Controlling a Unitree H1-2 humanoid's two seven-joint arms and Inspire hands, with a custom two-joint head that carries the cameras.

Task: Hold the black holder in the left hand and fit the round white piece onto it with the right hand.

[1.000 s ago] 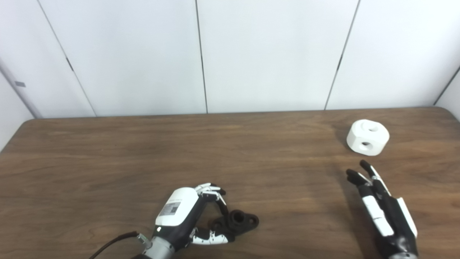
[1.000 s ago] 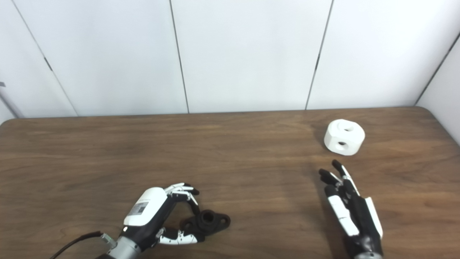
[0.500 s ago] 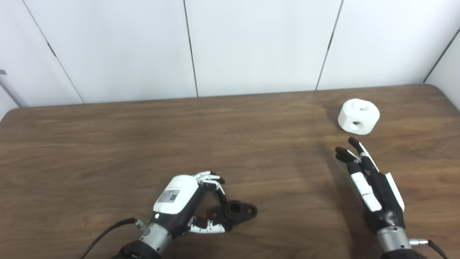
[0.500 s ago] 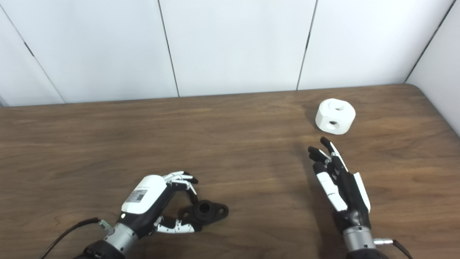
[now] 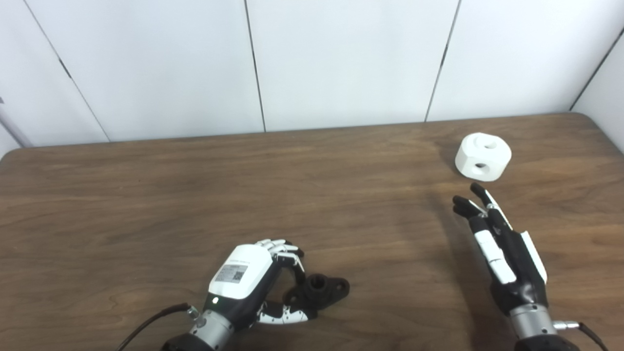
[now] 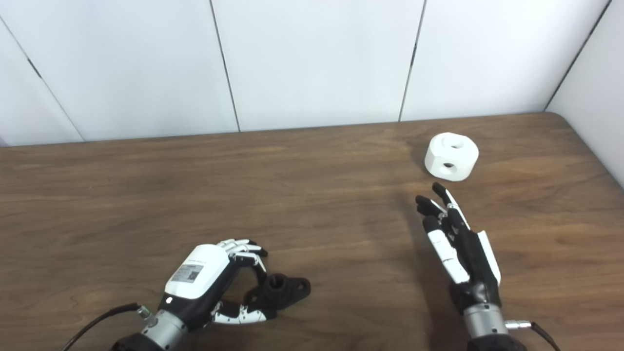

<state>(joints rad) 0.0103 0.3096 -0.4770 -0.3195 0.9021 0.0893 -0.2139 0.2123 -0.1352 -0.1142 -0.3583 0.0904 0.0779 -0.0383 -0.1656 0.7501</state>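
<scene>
Left robot hand at the near edge of the brown wooden surface, knuckles up, its fingers curled over the near end of the black holder and its thumb lying along the holder's near side; the holder rests on the surface, and whether the curled fingers actually clamp it cannot be told; the holder's far lug with its hole projects to the right, clear of the hand. Right robot hand over the right half of the surface, fingers extended and slightly spread, holding nothing, fingertips directed toward the far edge, slanting a little to the left. Round white piece upright on the surface near the far right corner, one hole in its top face and one in its side face; it lies just beyond the right fingertips, apart from them, and well apart from the holder. White panelled wall behind the surface.
</scene>
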